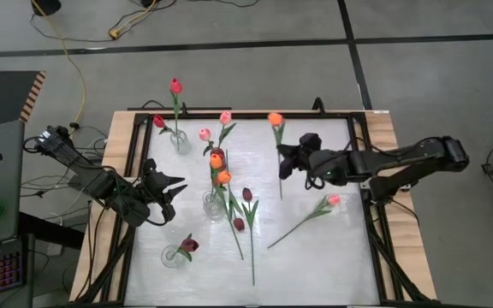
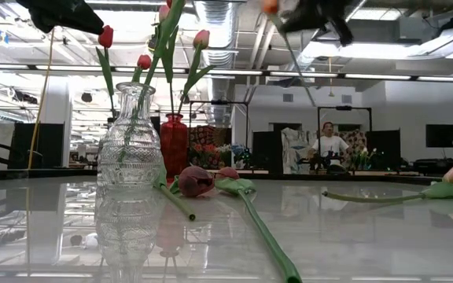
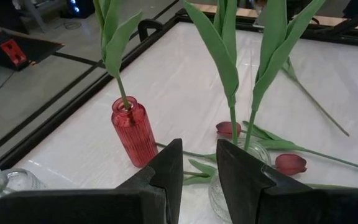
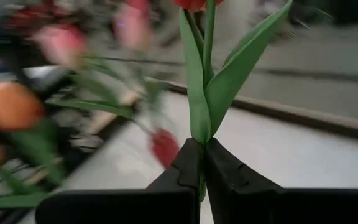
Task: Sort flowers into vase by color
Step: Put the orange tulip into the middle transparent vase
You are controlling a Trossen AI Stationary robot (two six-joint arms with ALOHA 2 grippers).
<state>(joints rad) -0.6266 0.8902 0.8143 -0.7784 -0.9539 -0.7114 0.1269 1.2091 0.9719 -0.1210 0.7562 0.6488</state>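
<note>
Orange tulip sits pinched by its stem in my right gripper, lifted clear of the table. I judge this the carry step: it belongs in the middle vase with the other orange heads. That means threading the stem down past standing leaves. My left gripper waits nearby, fingers apart and empty. Open room lies right; loose tulips crowd the front.

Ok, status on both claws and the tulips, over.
Right claw shut on orange tulip, held above table. Left claw empty, slightly open, near the clear vase. Pink tulip and maroon ones still lying loose.
</note>
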